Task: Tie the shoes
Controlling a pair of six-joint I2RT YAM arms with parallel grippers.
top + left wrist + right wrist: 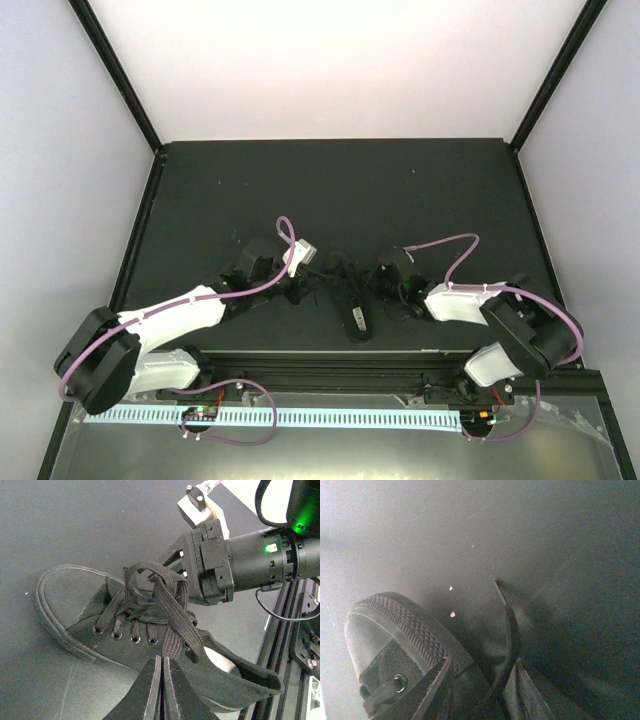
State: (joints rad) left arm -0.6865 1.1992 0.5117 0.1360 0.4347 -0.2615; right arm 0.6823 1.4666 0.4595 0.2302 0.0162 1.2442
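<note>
The black shoe (pixel 352 300) stands upright at the middle of the dark table, toe away from the arms. In the left wrist view the shoe (pixel 95 610) shows its eyelets, looped black laces (pixel 165 597) and the pale insole patch (pixel 220 661). My left gripper (pixel 164 659) is shut on a lace strand that runs down from the loops. My right gripper (pixel 482 660) is open beside the rubber toe (pixel 405 617), with a loose lace end (pixel 511 635) rising between its fingers. From above, both grippers (pixel 305 275) (pixel 380 283) flank the shoe closely.
The black aluminium rail (pixel 330 365) runs along the table's near edge, just behind the shoe's heel. The black table mat (pixel 330 190) stretches to the back wall. Purple cables (pixel 285 235) loop over both wrists.
</note>
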